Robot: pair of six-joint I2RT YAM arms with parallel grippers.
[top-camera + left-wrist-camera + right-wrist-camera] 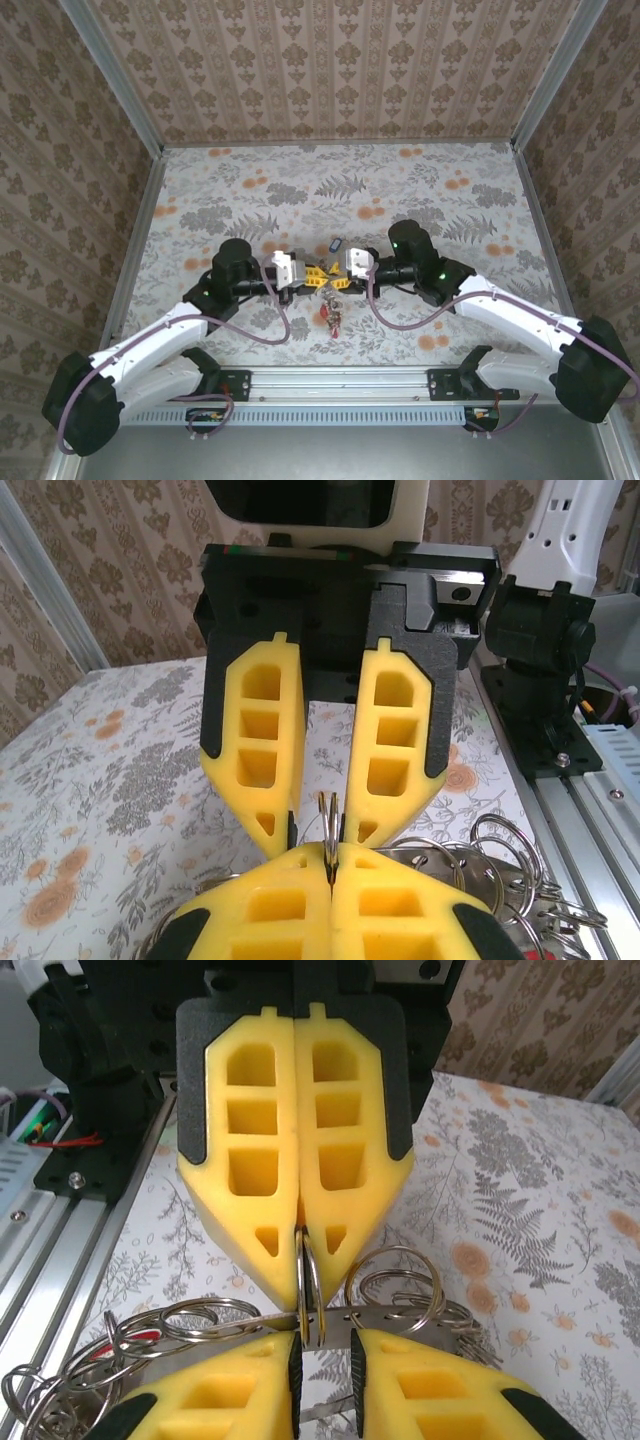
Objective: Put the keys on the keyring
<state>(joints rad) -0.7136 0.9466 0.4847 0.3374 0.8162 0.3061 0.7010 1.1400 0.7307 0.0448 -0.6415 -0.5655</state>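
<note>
left claw (300, 1260): being pressed together on a thin split ring (311, 1280), which is being held upright at the tips.
right claw (325, 1350): being held slightly spread, one finger on each side of the same ring; whether it is touching cannot be told.
meeting point: both claws are being held tip to tip over the near middle of the table (450, 190).
keyring (410, 1317): a flat grey piece with small holes, being seen nearly edge-on, running across between the two sets of tips toward 3 o'clock of the pinched ring; many small rings (395, 1280) are being carried on it.
keys (333, 315): a bunch with red showing, at 6 o'clock of the tips in the top view; hanging or lying cannot be told.
loose item (335, 244): small and dark, lying at 12 o'clock of the tips; possibly a key, too small to tell.
risk, slip: the split ring is being gripped on thin wire only; an off-centre closing of the right claw could twist it out of the pinch.
risk, tangle: the tips are being crowded by neighbouring rings; a wrong one could be caught.
risk, drag: the bunch's weight could pull the ring down once one grip is loosened.
</note>
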